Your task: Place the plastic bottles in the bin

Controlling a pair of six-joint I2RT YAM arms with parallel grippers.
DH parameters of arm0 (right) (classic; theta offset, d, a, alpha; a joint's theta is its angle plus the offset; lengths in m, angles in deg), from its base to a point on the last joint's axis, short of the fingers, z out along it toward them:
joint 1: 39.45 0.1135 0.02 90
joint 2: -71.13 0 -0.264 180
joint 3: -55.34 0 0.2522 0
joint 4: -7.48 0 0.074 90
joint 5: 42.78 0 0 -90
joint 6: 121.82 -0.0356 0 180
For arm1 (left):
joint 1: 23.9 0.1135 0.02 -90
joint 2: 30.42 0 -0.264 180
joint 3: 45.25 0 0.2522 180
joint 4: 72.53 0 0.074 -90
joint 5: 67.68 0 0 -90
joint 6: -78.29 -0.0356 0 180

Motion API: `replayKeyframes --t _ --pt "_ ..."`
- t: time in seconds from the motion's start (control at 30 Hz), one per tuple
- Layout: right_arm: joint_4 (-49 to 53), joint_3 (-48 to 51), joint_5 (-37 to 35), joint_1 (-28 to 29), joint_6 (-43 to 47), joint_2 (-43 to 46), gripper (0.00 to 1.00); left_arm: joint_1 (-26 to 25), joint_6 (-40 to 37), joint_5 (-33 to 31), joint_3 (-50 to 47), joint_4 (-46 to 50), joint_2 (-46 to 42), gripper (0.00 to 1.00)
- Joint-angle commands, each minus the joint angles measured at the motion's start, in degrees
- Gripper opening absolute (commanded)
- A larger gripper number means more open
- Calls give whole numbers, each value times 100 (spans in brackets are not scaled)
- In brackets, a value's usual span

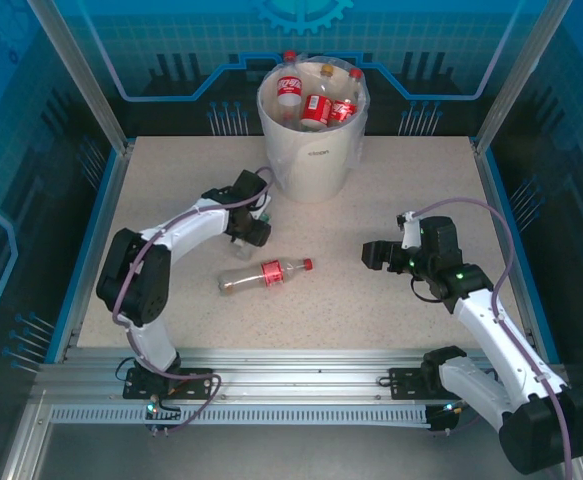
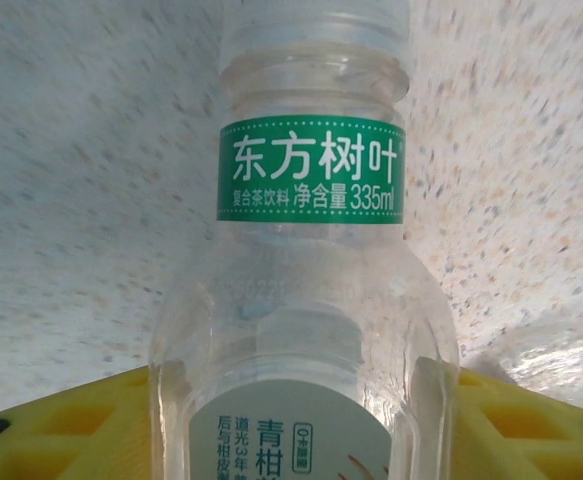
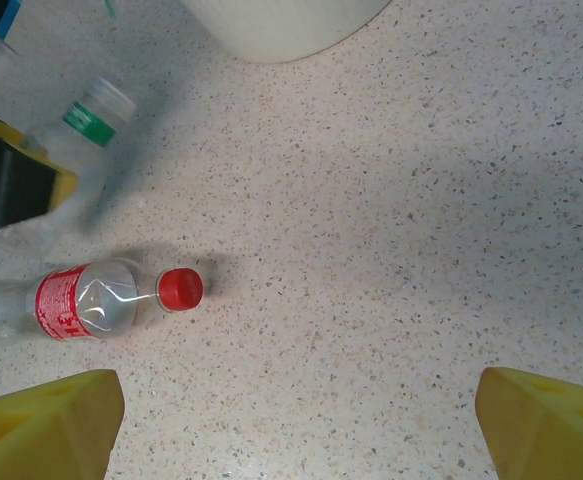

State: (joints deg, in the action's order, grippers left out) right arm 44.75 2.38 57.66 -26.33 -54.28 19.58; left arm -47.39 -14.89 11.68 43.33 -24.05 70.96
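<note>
Left claw (image 2: 303,432) closing on green-label bottle (image 2: 311,170); right claw (image 3: 293,425) wide open, empty (red-cap bottle (image 3: 81,302) lies on table (image 3: 391,250)).

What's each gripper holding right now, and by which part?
Left gripper is still closing on the clear green-label bottle across its body, below the shoulder; the neck and green band stick out free. Right gripper is open, holding nothing.

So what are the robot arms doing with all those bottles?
They are filling the bin; several bottles already sit inside. The left tool is closing on a green-labelled bottle near it. The right tool is open above the table, by a red-capped bottle lying on its side.
</note>
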Motion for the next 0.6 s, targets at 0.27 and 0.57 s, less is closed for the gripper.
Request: replayKeyframes --t 0.27,0.57 --pt "23 88 -104 62 66 136 92 157 54 -127 1523 484 -1182 53" --pt "-36 98 -55 59 -39 187 92 173 315 1059 3230 477 -976 49"
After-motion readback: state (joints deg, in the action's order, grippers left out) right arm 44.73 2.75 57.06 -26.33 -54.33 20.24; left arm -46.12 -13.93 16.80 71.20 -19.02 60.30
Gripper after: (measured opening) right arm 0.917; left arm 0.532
